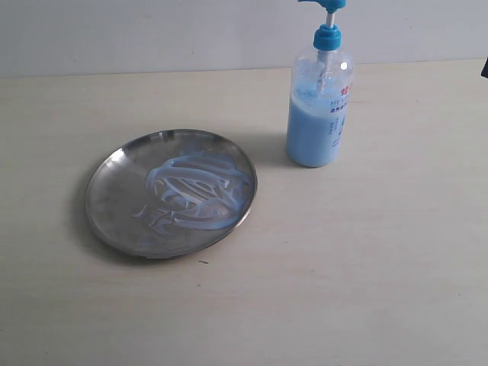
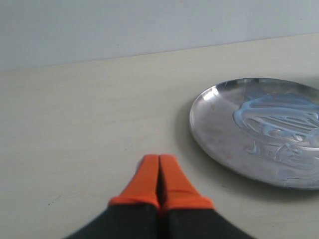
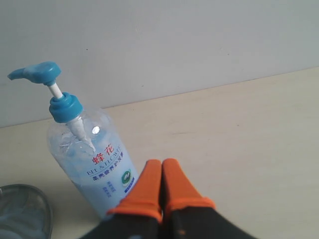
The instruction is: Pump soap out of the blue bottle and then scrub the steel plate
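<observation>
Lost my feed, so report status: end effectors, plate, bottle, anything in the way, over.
Left end effector shut, empty, beside steel plate. Right end effector shut, empty, near blue bottle. Soap smeared across plate. Nothing blocking either.

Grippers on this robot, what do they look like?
The left gripper and the right gripper look alike: two smooth orange fingers tapering to rounded tips, on a matte black body. No cables or markings show.

The left gripper (image 2: 159, 164) has its two orange fingertips (image 2: 145, 181) pressed together, holding nothing, over the pale table (image 2: 89, 129). Near it lies the steel plate (image 2: 214, 129), apart from the fingertips, with whitish-blue streaks of soap (image 2: 279, 119) swirled across its shiny surface.
</observation>
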`<state>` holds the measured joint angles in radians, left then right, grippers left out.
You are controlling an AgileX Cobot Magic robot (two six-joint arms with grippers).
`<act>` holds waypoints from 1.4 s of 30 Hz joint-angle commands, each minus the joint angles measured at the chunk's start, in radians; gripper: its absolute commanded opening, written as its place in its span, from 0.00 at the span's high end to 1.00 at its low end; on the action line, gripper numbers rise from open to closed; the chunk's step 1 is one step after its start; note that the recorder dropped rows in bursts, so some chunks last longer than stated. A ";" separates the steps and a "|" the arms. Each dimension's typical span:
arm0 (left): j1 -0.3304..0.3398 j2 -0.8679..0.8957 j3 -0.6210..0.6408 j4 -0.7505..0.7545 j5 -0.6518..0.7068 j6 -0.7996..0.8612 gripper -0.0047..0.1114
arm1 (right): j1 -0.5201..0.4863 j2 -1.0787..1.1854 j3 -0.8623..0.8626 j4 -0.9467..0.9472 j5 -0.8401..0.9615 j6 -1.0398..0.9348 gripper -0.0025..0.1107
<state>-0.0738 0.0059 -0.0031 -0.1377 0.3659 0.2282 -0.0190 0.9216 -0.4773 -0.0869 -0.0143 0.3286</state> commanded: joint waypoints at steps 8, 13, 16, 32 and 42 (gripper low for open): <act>0.003 -0.006 0.003 0.000 -0.008 0.003 0.96 | -0.005 0.000 -0.011 0.002 -0.010 -0.005 0.98; 0.003 -0.006 0.003 0.000 -0.008 0.003 0.96 | -0.005 -0.003 -0.011 -0.030 -0.008 -0.056 0.98; 0.003 -0.006 0.003 0.000 -0.008 0.003 0.96 | -0.005 -0.062 -0.011 -0.030 0.069 -0.115 0.98; 0.003 -0.006 0.003 0.000 -0.008 0.003 0.96 | -0.005 -0.737 0.242 -0.088 0.243 -0.152 0.98; 0.003 -0.006 0.003 0.000 -0.008 0.003 0.96 | -0.005 -0.910 0.321 -0.089 0.303 -0.143 0.98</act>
<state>-0.0738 0.0059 -0.0031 -0.1377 0.3659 0.2300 -0.0190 0.0217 -0.1643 -0.1670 0.2740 0.1852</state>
